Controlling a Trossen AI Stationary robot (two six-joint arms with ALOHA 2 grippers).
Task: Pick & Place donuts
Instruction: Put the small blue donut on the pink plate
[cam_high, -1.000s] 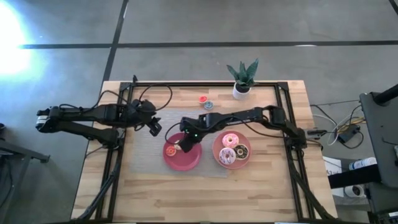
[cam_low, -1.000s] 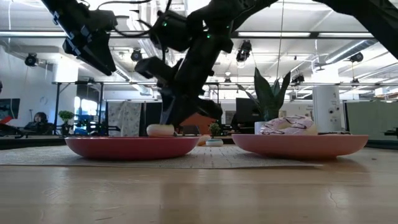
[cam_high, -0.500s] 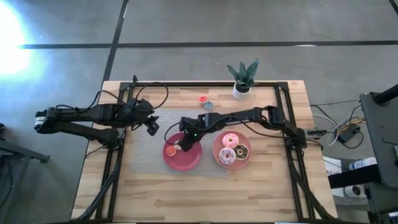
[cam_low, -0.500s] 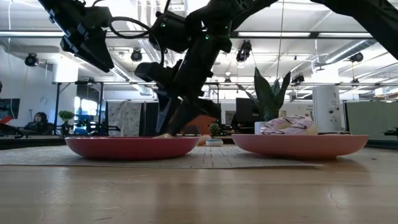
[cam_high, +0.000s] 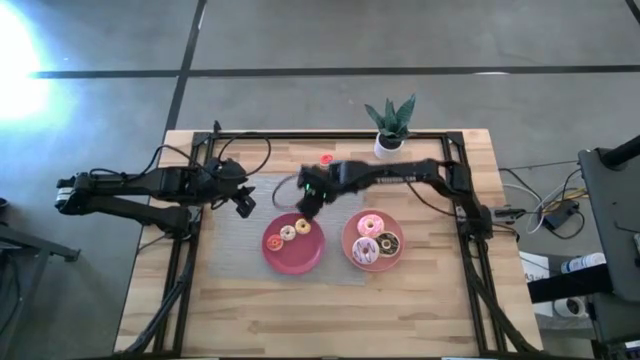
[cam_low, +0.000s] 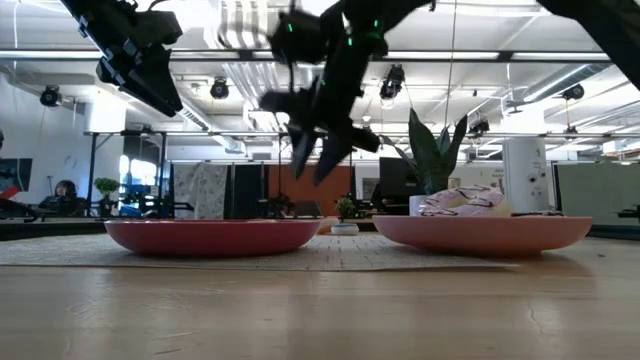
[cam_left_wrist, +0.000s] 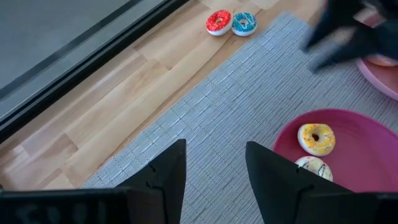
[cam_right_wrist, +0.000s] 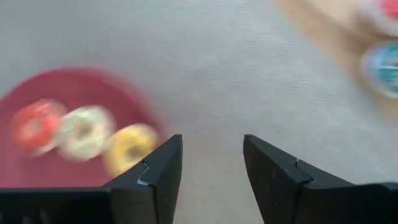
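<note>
Three tiny donuts, red (cam_high: 273, 241), cream (cam_high: 288, 234) and yellow (cam_high: 303, 228), lie in a row on the left pink plate (cam_high: 300, 260). Three larger donuts, pink (cam_high: 370, 223), chocolate (cam_high: 388, 242) and pink-white sprinkled (cam_high: 363, 251), lie on the right plate (cam_high: 350, 232). A tiny red donut (cam_left_wrist: 218, 22) and a blue one (cam_left_wrist: 244, 23) lie flat on the wood near the far edge. My right gripper (cam_high: 310, 200) hangs open above the mat, just beyond the left plate, with nothing between its fingers (cam_right_wrist: 211, 168). My left gripper (cam_high: 245, 203) stands open, raised left of that plate.
A grey woven mat (cam_high: 240, 240) lies under both plates. A potted plant (cam_high: 388, 125) stands at the far edge, right of the loose donuts. Black frame rails (cam_high: 185, 250) run along the table's left, right and far sides. Bare wood lies toward the near edge.
My right gripper has opened over the left plate, leaving a tiny donut there, then risen and drawn back toward the far edge. The plate now shows three tiny donuts side by side.
</note>
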